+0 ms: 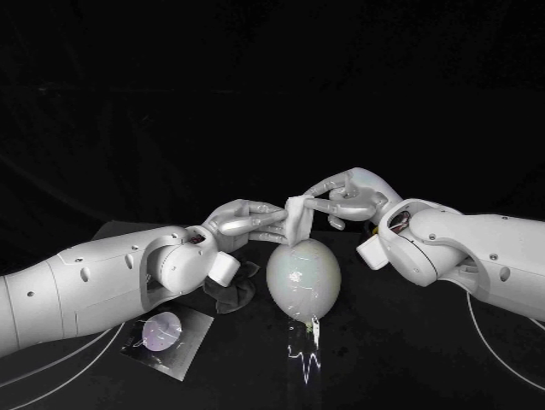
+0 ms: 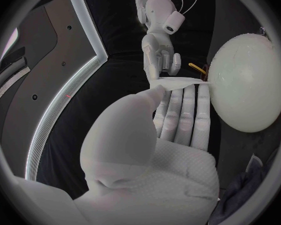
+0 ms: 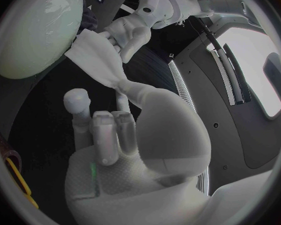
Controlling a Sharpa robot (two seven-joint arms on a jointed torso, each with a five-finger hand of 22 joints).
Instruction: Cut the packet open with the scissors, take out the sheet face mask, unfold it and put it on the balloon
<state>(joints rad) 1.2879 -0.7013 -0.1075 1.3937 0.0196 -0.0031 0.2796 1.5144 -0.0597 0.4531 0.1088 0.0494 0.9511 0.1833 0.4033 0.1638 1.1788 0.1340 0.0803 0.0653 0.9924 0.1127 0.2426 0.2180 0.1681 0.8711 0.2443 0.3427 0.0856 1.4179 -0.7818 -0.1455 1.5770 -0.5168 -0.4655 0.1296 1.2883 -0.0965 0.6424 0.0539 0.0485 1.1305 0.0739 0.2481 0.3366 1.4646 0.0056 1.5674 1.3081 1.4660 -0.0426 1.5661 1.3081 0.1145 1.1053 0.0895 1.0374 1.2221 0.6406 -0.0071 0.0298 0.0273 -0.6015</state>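
Observation:
A pale, egg-shaped balloon stands upright at the middle of the black table. Just above its top hangs the white sheet mask, still folded narrow. My left hand pinches its left edge and my right hand pinches its upper right corner. In the left wrist view the mask runs as a thin strip from my left hand to the right hand, beside the balloon. In the right wrist view the mask stretches from my right hand to the left hand, next to the balloon.
The silver packet lies flat on the table at the front left. A dark cloth lies crumpled to the left of the balloon. Yellow scissors handles lie on the table behind the balloon. White cables run along both front corners.

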